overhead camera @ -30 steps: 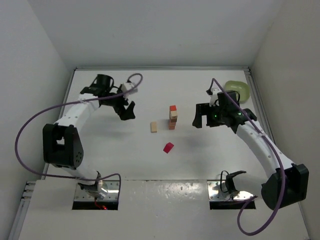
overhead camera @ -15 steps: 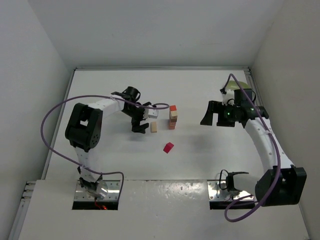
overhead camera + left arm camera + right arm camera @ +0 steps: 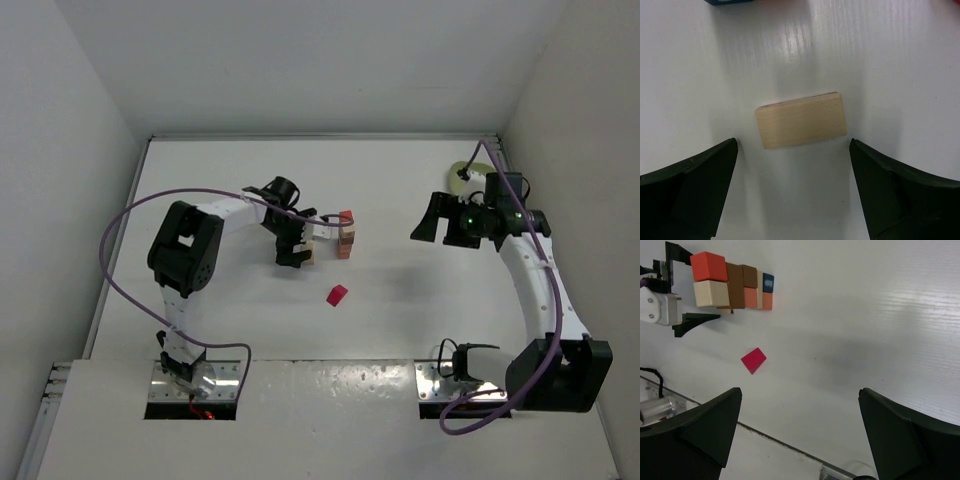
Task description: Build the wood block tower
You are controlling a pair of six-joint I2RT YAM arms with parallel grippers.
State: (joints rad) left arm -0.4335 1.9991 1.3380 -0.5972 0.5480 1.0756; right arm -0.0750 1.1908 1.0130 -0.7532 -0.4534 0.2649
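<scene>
- the left gripper (image 3: 298, 248) is held low over the table (image 3: 230, 180), its fingers (image 3: 690, 190) spread wide on either side of a pale wood block (image 3: 801, 120) lying flat, which is not touched.
- the tower (image 3: 345, 235) is seen just beside that block, red on top.
- a magenta block (image 3: 337, 294) is seen lying apart, nearer the bases.
- the right gripper (image 3: 428, 216) is held well apart near the green bowl (image 3: 462, 172), fingers wide and empty.

The white tubular left arm (image 3: 228, 208) and right arm (image 3: 537, 290), jointed by blocky black housings, each trail a looping purple cable (image 3: 108, 262). The left gripper (image 3: 792, 145) and right gripper (image 3: 800, 392) have matte black wedge-shaped fingers. A small green light (image 3: 470, 212) glows just behind the right gripper.
</scene>
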